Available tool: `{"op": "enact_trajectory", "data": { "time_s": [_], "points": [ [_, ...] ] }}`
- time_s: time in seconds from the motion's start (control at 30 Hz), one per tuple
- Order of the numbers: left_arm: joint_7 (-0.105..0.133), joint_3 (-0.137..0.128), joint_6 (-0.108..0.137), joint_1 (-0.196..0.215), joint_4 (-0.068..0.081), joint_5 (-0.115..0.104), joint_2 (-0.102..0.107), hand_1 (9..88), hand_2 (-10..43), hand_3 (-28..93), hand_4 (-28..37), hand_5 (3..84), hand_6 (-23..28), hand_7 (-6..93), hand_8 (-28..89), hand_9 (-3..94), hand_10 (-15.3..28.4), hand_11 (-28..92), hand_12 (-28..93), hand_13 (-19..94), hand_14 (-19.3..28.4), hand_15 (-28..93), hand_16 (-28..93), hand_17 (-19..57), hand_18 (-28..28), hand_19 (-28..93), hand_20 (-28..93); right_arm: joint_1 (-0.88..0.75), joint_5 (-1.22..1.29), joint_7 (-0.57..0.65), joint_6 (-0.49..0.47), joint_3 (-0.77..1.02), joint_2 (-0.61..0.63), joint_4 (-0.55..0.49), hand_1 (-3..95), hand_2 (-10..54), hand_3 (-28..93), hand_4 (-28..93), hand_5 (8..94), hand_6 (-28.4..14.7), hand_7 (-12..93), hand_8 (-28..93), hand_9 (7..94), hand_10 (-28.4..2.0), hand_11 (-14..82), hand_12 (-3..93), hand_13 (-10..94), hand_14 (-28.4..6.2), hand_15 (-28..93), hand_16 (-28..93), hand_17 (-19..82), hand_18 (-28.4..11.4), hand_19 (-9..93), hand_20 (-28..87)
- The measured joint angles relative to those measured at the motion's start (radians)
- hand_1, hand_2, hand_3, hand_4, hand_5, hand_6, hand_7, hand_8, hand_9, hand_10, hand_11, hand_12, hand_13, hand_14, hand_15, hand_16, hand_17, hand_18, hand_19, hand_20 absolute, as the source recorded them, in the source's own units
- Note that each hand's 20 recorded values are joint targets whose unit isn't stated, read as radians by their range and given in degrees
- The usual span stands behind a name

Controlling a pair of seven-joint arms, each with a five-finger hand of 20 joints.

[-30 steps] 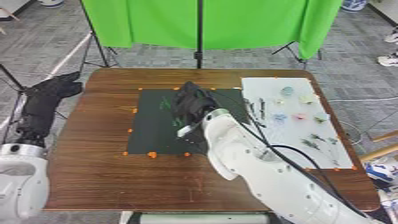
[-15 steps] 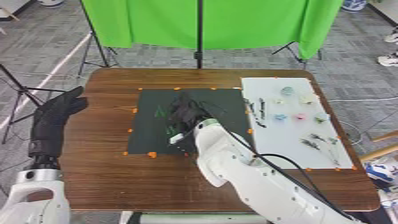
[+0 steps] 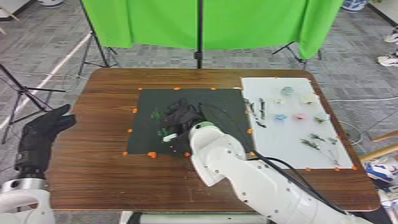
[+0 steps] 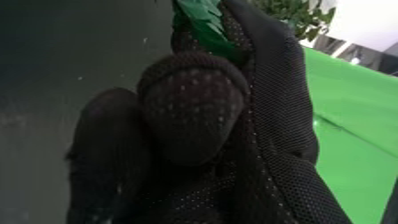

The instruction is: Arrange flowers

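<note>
Right hand [image 4: 191, 112] pinches a green leaf [image 4: 206, 25] over the dark board [image 3: 149, 142], mid-frame, presumably so I can lay it there; flowers [image 3: 299, 117] lie frame-right, spaced for picking.

Smooth wooden table [image 3: 89, 155], matt dark sheet [image 3: 142, 144], plastic-looking leaf [image 4: 208, 31], green cloth [image 3: 142, 25]

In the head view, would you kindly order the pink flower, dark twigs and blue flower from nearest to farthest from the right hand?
1. Dark twigs, right of the hand.
2. Blue flower, right of them.
3. Pink flower, farther right.
</note>
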Motion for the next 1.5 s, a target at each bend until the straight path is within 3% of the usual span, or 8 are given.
{"op": "enact_trajectory", "data": {
  "time_s": [0.03,0.07,0.53,0.63,0.77,0.97,1.13,1.5],
  "points": [
    [0.001,0.000,0.000,0.000,0.001,0.000,0.000,25.8,31.7,63,-28.3,47.4,7.3,8.7,-6,48.1,16.0,18,11,39,19.0,21,-2,9.9,12.0,13,17,0.002,0.006,0.000,0.006,-0.003,-0.001,0.003,72.7,-9.5,40,7,68.6,-7.7,44,18,93.1,-13.4,23.9,34.6,94,-1.1,53,12,78,-2.8,82,23],
    [0.002,0.000,0.000,0.000,0.002,0.000,-0.001,25.8,31.7,63,-28.3,47.4,7.3,8.7,-6,48.2,16.0,18,11,39,19.0,21,-3,9.8,12.0,13,17,0.003,0.013,-0.001,0.012,-0.005,-0.003,0.006,70.7,-9.5,47,2,68.5,-7.8,44,18,93.1,-13.5,23.0,34.1,94,-1.4,52,12,78,-2.8,82,22],
    [0.006,0.035,-0.010,-0.016,0.007,0.008,-0.010,25.4,30.4,64,-28.3,47.2,7.1,8.8,-6,48.0,16.1,18,11,39,18.9,21,-3,9.6,12.0,13,16,0.009,0.049,0.013,0.029,-0.038,-0.016,0.045,71.2,-9.5,47,-3,66.8,-7.1,44,18,93.3,-13.0,17.4,31.8,94,-1.9,48,11,77,-3.2,80,17],
    [0.007,0.038,-0.013,-0.019,0.007,0.009,-0.010,25.0,27.3,64,-28.3,47.1,7.3,8.5,-6,47.8,16.0,18,11,38,19.0,21,-3,9.5,12.1,13,16,0.009,0.057,0.021,0.035,-0.040,-0.018,0.050,69.4,-9.5,48,-2,66.5,-7.1,43,18,93.5,-12.3,14.8,32.3,94,-2.0,46,11,77,-3.0,84,5],
    [0.006,0.038,-0.017,-0.019,0.007,0.010,-0.011,24.2,22.8,64,-28.3,46.9,7.5,8.3,-6,47.5,16.1,18,11,38,19.4,21,-3,9.4,12.1,13,16,0.009,0.077,0.029,0.040,-0.040,-0.018,0.051,64.1,-9.5,50,-2,66.6,-7.7,37,20,92.3,-13.5,15.2,30.1,94,-2.5,44,11,78,-1.8,92,-27],
    [0.006,0.039,-0.019,-0.019,0.006,0.011,-0.011,24.0,19.8,64,-28.3,46.6,7.8,7.8,-5,47.2,16.4,18,11,38,19.4,21,-2,9.2,12.2,13,16,0.007,0.118,0.030,0.038,-0.034,-0.018,0.049,54.7,-9.5,53,-4,64.3,-9.5,24,22,88.4,-16.4,21.5,19.9,94,-3.5,40,11,77,-2.0,91,-28],
    [0.006,0.040,-0.022,-0.019,0.006,0.012,-0.012,24.0,17.9,65,-28.3,46.3,7.7,7.7,-5,46.9,16.4,18,11,38,19.4,21,-2,9.1,12.3,13,16,0.002,0.148,0.029,0.030,-0.021,-0.017,0.046,40.2,-9.0,62,-6,59.6,-10.7,21,-4,85.5,-18.7,18.3,16.5,94,-5.3,36,11,76,-3.7,89,-28],
    [0.007,0.045,-0.031,-0.019,0.006,0.014,-0.012,24.3,16.4,65,-28.3,46.1,7.6,7.8,-5,46.5,16.2,18,11,38,19.4,21,-2,8.9,12.3,13,16,-0.006,0.199,0.002,0.009,-0.009,-0.012,0.033,25.6,-0.2,62,-9,54.3,-8.6,22,-4,78.4,-18.5,15.6,16.1,94,-8.5,24,18,71,-8.2,87,-26]
  ]
}}
